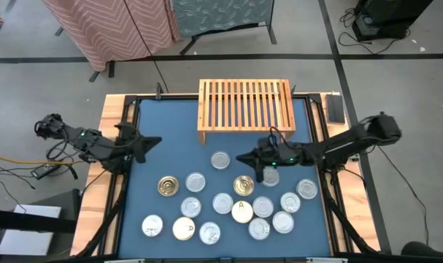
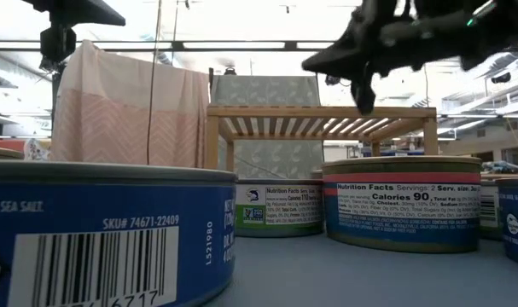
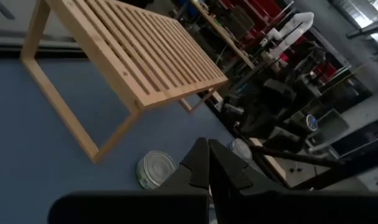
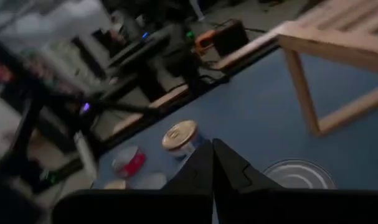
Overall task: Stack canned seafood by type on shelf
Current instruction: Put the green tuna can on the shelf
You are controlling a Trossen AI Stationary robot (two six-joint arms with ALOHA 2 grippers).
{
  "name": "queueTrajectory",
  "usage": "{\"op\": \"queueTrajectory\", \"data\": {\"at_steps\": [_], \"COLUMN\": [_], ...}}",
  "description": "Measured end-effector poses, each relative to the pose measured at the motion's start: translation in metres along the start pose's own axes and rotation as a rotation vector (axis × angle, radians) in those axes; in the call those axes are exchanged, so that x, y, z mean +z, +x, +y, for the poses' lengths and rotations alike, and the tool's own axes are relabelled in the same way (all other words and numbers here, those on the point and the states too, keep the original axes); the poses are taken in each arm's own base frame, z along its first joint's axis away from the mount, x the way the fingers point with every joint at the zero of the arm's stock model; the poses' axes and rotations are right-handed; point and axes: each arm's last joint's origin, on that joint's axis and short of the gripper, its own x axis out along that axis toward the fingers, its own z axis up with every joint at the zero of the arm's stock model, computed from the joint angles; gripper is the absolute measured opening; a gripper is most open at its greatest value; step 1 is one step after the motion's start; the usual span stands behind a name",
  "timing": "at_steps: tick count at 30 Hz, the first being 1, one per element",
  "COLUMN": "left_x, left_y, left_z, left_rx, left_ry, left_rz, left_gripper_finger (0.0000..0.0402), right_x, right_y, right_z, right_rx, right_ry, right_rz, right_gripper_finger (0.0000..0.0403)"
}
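Sixteen or so tins (image 1: 222,202) lie on the blue mat (image 1: 163,150) in front of the shelf (image 1: 246,107), none of them on its slats. One silver tin (image 1: 220,160) sits alone nearest the shelf; a gold tin (image 1: 168,186) lies off toward my left side. My right gripper (image 1: 243,156) hangs above the mat between the shelf and the cluster, just beside that lone tin, its fingers (image 4: 212,163) pressed together and holding nothing. My left gripper (image 1: 154,141) waits at the mat's left edge, also closed tight and empty, pointing toward the shelf.
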Motion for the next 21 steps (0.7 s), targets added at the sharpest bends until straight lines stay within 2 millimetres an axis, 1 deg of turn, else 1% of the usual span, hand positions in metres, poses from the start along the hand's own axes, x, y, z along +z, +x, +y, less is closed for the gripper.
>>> {"op": "queueTrajectory", "data": {"at_steps": [5,8,11,13,16,19,21], "left_x": [-0.003,-0.005,-0.007,-0.01,-0.016,-0.024,-0.026], "left_y": [0.002,0.003,0.004,0.005,0.005,0.004,0.003], "left_z": [0.0,0.001,0.003,0.003,0.006,0.011,0.016], "left_rx": [0.007,0.025,0.04,0.041,0.022,0.041,0.09], "left_ry": [0.019,0.038,0.058,0.064,0.061,0.074,0.075], "left_rz": [0.028,0.042,0.056,0.092,0.238,0.393,0.418], "left_gripper_finger": [0.0004,0.0004,0.0004,0.0004,0.0004,0.0004,0.0004], "right_x": [-0.024,-0.028,-0.026,-0.021,-0.011,-0.009,-0.009], "right_y": [0.015,0.028,0.045,0.057,0.076,0.094,0.102], "right_z": [-0.014,-0.013,-0.006,0.002,0.017,0.025,0.027], "right_rx": [-0.131,-0.153,-0.178,-0.163,-0.117,-0.111,-0.099], "right_ry": [0.035,0.027,-0.001,-0.04,-0.127,-0.216,-0.237], "right_rz": [0.044,0.073,0.117,0.153,0.226,0.315,0.333], "right_gripper_finger": [0.0,0.0,0.0,0.0,0.0,0.0,0.0]}}
